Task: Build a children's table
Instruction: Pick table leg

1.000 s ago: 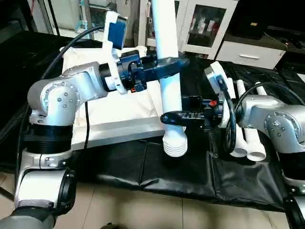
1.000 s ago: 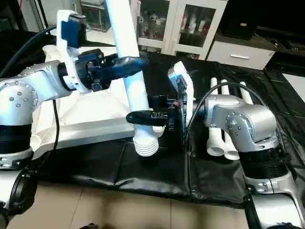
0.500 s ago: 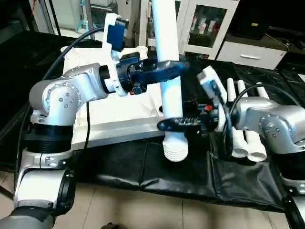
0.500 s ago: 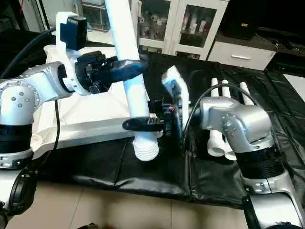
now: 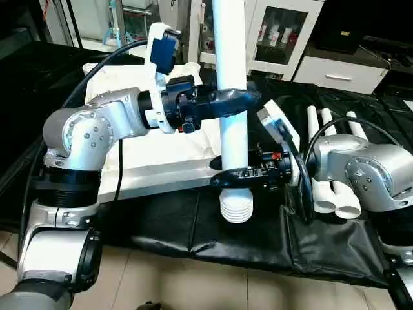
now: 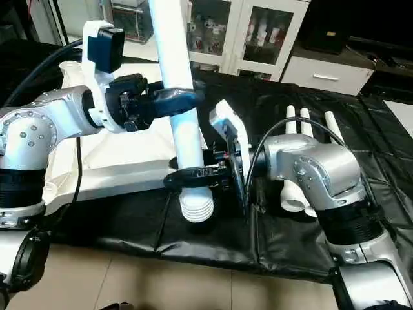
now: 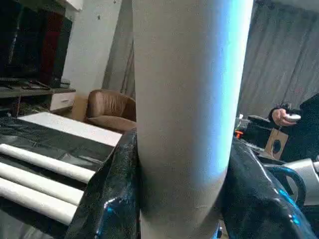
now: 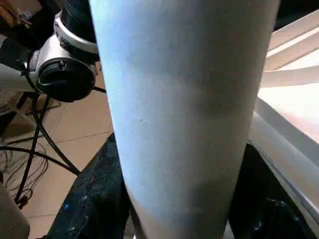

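Left eye view: both jaws grasp one upright leg (image 5: 232, 116) off the bench (image 5: 322, 252); tabletop (image 5: 168, 152) legless, three legs (image 5: 332, 187) waiting, so assembly has barely begun.

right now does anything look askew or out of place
Nothing stands out. The leg is held near upright by the left gripper and right gripper, and three spare legs lie side by side.

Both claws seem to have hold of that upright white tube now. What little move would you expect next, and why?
Probably opening the left gripper to let go of the leg, while the right gripper keeps hold. The left gripper clamps it higher up and the right gripper holds it just above the ribbed end, which hangs over the black cover, off the tabletop's front edge. Three more legs lie waiting beside the right arm.
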